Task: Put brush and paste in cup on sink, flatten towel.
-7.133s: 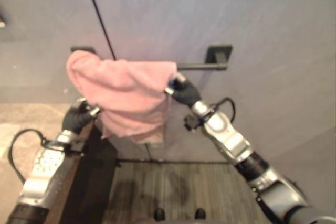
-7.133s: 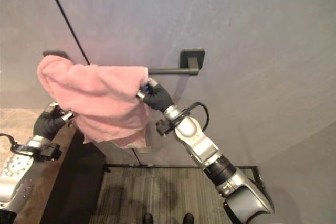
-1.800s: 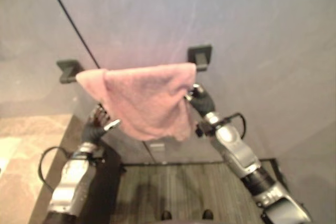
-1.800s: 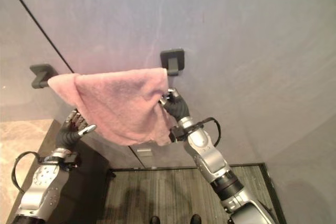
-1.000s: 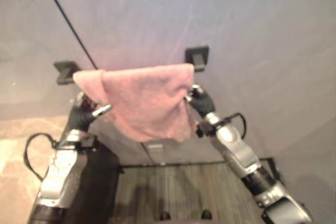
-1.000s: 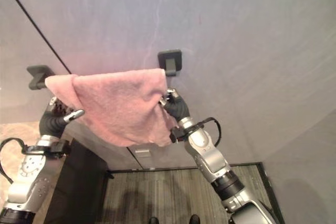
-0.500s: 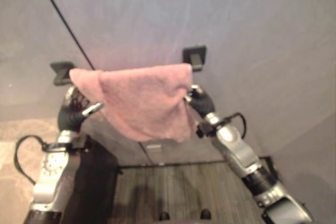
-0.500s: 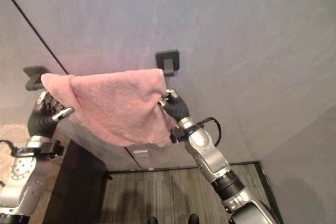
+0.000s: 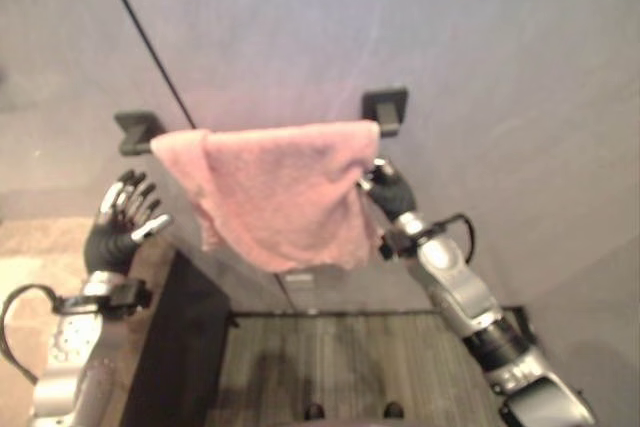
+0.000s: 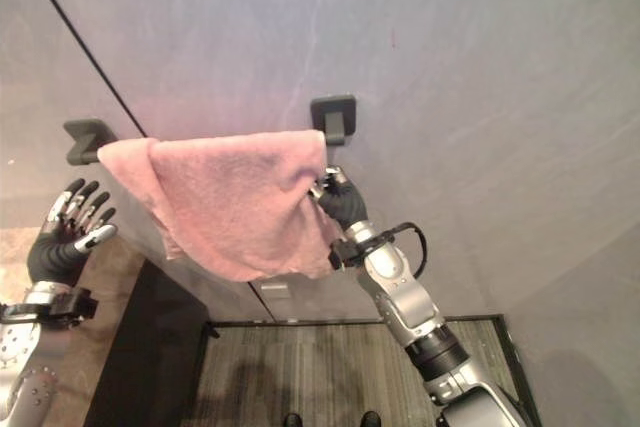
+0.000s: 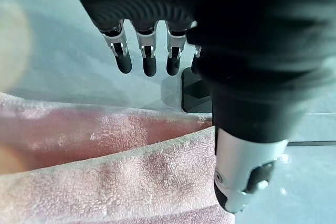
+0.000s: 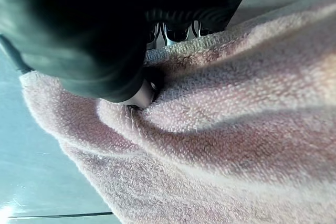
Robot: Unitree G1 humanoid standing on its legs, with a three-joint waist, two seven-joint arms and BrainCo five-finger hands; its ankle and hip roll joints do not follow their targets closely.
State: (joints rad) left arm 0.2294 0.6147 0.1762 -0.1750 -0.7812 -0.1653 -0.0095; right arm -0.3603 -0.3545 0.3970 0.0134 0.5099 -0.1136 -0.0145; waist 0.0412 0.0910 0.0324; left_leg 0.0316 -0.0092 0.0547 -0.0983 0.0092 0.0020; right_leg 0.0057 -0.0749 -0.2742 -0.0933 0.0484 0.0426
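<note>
A pink towel (image 9: 275, 187) hangs spread over a black wall rail between its two black brackets (image 9: 386, 107). My right hand (image 10: 338, 200) is at the towel's right edge, its fingers curled into the cloth (image 12: 210, 124). My left hand (image 9: 122, 227) is off to the left of the towel and below the left bracket (image 9: 138, 130), apart from the cloth with its fingers straight and spread. The left wrist view shows its fingers (image 11: 147, 56) in free air above the towel (image 11: 105, 182).
A grey wall (image 9: 450, 37) carries the rail, with a dark seam line running down it at the left. A black cabinet side (image 9: 185, 347) and a beige counter top (image 9: 40, 267) lie at the lower left. Ribbed grey flooring (image 9: 350, 367) runs below.
My left hand has let go of the towel's left edge, moved up, and spread its fingers. The right hand stays at the right edge. The camera has shifted slightly.
</note>
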